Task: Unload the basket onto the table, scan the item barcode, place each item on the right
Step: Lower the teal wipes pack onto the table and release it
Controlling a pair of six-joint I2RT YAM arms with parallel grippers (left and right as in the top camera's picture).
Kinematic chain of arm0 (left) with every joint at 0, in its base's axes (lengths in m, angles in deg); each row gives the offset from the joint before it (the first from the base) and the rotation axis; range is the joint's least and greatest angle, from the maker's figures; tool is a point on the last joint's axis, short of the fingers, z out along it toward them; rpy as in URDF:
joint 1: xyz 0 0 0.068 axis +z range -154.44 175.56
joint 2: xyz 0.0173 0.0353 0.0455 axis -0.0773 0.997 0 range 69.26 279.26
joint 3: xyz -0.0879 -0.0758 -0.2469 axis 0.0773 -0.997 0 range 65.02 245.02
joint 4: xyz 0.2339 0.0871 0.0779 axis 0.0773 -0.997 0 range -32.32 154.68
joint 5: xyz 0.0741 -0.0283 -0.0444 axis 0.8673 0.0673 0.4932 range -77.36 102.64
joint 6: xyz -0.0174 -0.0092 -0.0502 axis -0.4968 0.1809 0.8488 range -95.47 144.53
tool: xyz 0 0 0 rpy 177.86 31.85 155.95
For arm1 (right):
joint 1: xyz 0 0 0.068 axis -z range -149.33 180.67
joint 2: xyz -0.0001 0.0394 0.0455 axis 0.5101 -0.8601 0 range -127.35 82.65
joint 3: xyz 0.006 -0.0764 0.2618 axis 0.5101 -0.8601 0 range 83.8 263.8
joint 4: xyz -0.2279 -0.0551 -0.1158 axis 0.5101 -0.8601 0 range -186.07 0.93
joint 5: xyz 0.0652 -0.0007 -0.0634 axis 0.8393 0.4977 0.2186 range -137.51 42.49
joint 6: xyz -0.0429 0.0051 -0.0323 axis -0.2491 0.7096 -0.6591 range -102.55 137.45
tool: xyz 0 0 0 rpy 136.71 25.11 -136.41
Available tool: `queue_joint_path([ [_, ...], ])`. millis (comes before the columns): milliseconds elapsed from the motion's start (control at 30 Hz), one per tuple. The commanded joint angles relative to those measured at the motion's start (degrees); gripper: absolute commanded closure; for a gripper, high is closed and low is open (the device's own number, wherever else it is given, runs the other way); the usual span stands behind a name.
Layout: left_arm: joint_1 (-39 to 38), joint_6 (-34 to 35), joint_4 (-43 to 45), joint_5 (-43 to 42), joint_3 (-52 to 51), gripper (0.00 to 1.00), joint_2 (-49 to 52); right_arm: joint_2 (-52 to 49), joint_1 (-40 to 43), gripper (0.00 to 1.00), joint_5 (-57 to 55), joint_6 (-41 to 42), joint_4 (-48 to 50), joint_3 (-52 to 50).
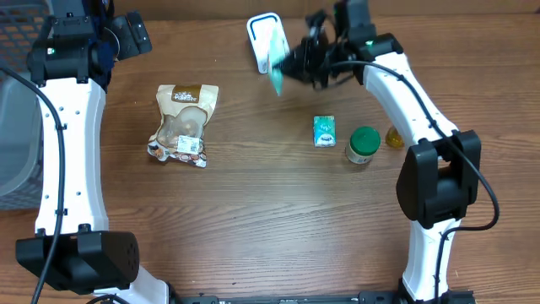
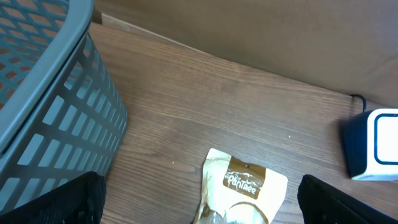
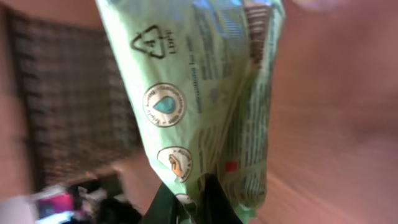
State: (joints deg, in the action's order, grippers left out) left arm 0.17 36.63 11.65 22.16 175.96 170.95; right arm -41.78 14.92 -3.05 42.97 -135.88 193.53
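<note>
My right gripper [image 1: 301,62] is shut on a pale green packet [image 1: 276,73] and holds it in the air just right of the white and blue barcode scanner [image 1: 262,35] at the table's back edge. In the right wrist view the green packet [image 3: 199,93] fills the frame, printed side toward the camera, pinched at its lower end by the gripper [image 3: 194,198]. No barcode shows on it. My left gripper [image 1: 135,34] hangs open at the back left, with nothing between its fingers [image 2: 62,199]. Below it lies a cream and brown snack bag [image 2: 239,190].
The snack bag [image 1: 182,122] lies left of centre. A small green carton [image 1: 324,131], a green-lidded jar [image 1: 363,144] and a small yellow item [image 1: 394,136] stand at the right. A grey mesh basket [image 1: 17,143] sits at the left edge, close to my left gripper.
</note>
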Motion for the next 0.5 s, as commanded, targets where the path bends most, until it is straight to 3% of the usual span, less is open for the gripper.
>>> queue_joint_path([
  [0, 0.26, 0.79, 0.07, 0.52, 0.50, 0.00, 0.20, 0.33, -3.21, 0.96, -13.29, -12.70, -9.03, -0.39],
  [233, 0.26, 0.76, 0.07, 0.52, 0.50, 0.01, 0.20, 0.28, -11.02, 0.96, -33.33, -13.99, -21.22, -3.91],
  [467, 0.24, 0.79, 0.07, 0.52, 0.50, 0.00, 0.20, 0.28, -16.04, 0.96, -43.76, -12.83, -22.29, -10.32],
])
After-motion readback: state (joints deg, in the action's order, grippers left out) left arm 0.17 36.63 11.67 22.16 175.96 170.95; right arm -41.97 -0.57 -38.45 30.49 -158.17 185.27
